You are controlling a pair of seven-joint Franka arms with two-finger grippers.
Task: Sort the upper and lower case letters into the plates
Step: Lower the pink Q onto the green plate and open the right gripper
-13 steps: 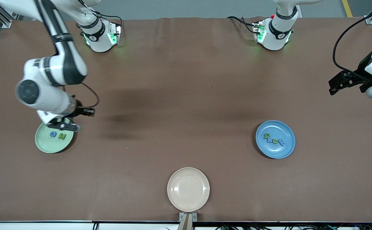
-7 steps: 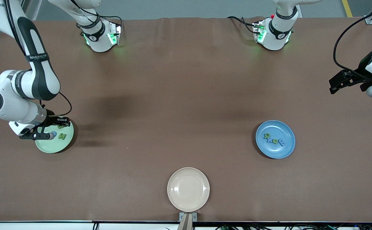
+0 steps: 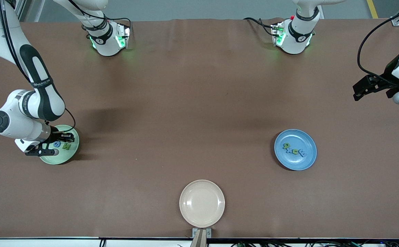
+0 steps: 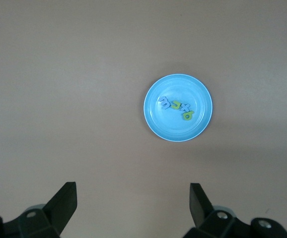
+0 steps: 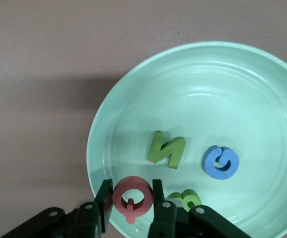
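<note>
4 letters [image 4: 176, 107] blue plate [image 4: 156, 124]; 4 w/ mint plate [image 5: 262, 89].

Green, blue letters [image 5: 167, 150] in mint plate [image 5: 262, 99], four letters [image 3: 294, 149] in blue plate [image 3: 308, 160]

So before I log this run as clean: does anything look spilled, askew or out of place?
Nothing stands out. All visible letters lie in the mint plate or blue plate; the right gripper holds a pink-red letter over the mint plate.

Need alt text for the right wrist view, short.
The right gripper holds a pink-red letter Q between its fingers over the mint green plate. In the plate lie a green N, a blue G and another green letter, partly hidden.
</note>
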